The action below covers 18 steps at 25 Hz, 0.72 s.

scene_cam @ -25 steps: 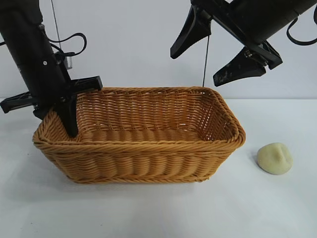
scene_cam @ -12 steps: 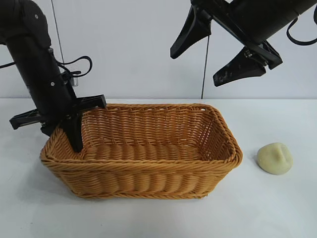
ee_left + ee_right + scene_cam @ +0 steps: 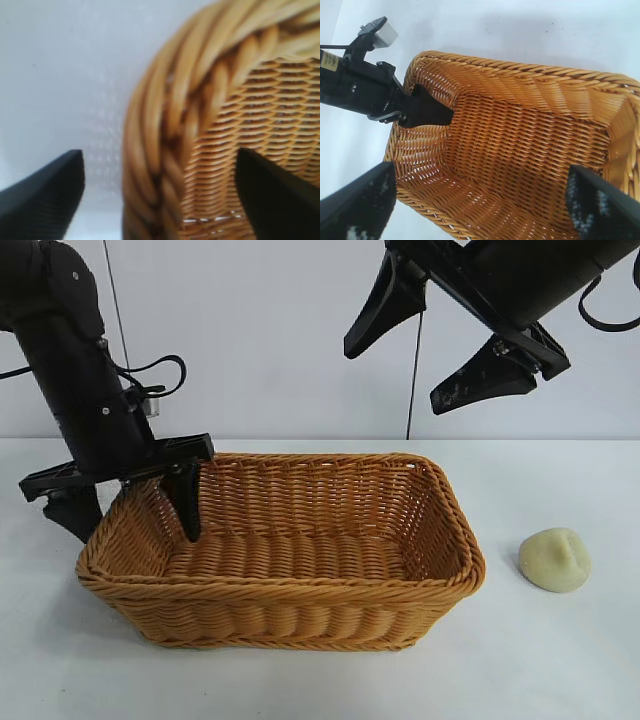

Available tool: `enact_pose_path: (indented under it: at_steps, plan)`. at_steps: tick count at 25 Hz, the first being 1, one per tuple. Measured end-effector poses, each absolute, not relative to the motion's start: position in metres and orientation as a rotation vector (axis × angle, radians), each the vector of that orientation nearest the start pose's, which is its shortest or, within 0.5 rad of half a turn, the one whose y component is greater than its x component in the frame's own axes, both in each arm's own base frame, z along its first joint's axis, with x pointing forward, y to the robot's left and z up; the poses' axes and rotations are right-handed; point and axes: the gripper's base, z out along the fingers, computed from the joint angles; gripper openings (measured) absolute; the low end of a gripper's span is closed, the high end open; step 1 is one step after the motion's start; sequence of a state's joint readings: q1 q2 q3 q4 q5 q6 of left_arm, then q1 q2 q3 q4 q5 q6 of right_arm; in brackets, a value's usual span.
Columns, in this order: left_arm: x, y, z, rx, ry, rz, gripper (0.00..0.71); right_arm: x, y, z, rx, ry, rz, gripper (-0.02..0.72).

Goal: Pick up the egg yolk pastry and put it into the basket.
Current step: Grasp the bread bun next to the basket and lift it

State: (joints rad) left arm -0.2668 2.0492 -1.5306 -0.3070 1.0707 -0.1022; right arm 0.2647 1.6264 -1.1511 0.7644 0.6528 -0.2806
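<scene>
The egg yolk pastry (image 3: 555,559), a pale cream dome, lies on the white table to the right of the basket, apart from it. The orange-brown wicker basket (image 3: 300,588) sits flat on the table. My left gripper (image 3: 130,508) is open and straddles the basket's left rim (image 3: 165,125), one finger inside and one outside, neither touching it. My right gripper (image 3: 430,355) is open and empty, high above the basket's right half, looking down into the basket (image 3: 520,70). The pastry is out of both wrist views.
The white table (image 3: 560,670) runs around the basket on all sides. A thin cable (image 3: 412,380) hangs behind the basket. The left gripper's inner finger (image 3: 427,111) shows inside the basket's end in the right wrist view.
My left gripper, earlier closed on the basket's left rim and shifting it forward and right, has opened and let go. The basket now rests flat. The right arm and pastry have not moved.
</scene>
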Motion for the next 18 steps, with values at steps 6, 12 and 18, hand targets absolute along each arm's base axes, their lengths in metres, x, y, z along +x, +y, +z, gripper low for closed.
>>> enact_pose_path:
  at_steps: [6, 12, 18]
  plan:
    - [0.379, -0.121, 0.242, 0.131, 2.962, -0.345, 0.695, 0.324, 0.128, 0.264, -0.063, 2.52, 0.803, 0.633]
    - [0.378, -0.108, 0.256, 0.152, 2.92, -0.239, 0.694, 0.324, 0.128, 0.264, -0.063, 2.52, 0.803, 0.633]
    - [0.389, -0.065, 0.255, 0.038, 2.908, -0.202, 0.694, 0.324, 0.128, 0.264, -0.063, 2.52, 0.803, 0.633]
